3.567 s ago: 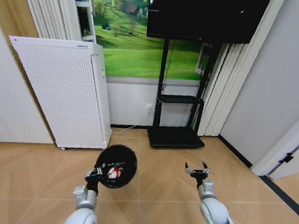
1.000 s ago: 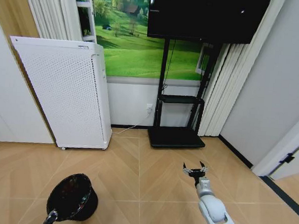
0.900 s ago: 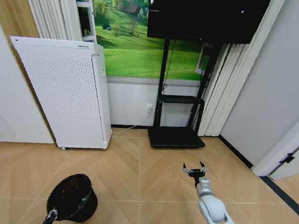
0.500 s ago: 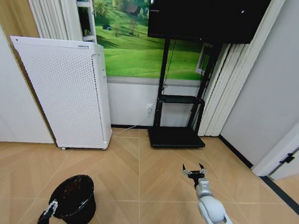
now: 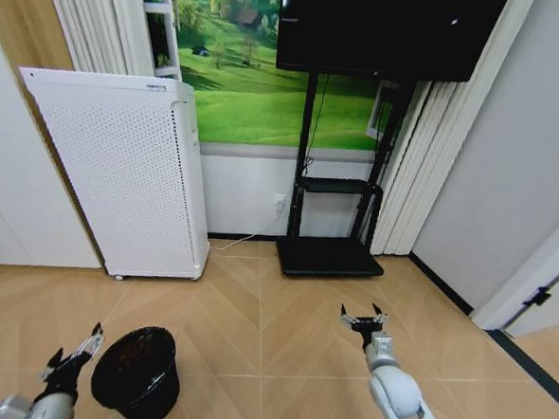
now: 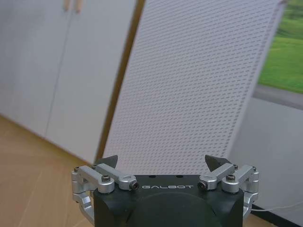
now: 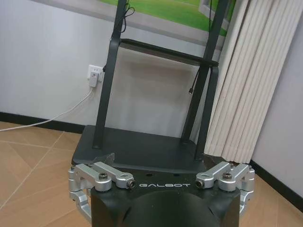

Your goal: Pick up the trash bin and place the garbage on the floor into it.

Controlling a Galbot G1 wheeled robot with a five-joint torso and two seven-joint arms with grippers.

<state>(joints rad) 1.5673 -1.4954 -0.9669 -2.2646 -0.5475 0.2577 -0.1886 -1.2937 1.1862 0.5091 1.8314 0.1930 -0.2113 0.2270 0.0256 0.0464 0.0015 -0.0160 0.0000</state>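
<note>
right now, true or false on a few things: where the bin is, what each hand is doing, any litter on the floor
1. The trash bin stands upright on the floor. True.
2. The left hand grips the bin's rim. False: it is open, beside the bin and apart from it.
3. The right hand is open and holds nothing. True.
4. The bin sits against the TV stand. False: it is near the white cabinet side, well away from the stand.
5. Litter lies on the visible floor. False: none can be seen.

"GALBOT" on left gripper (image 6: 161, 165), right gripper (image 7: 158, 163)
</note>
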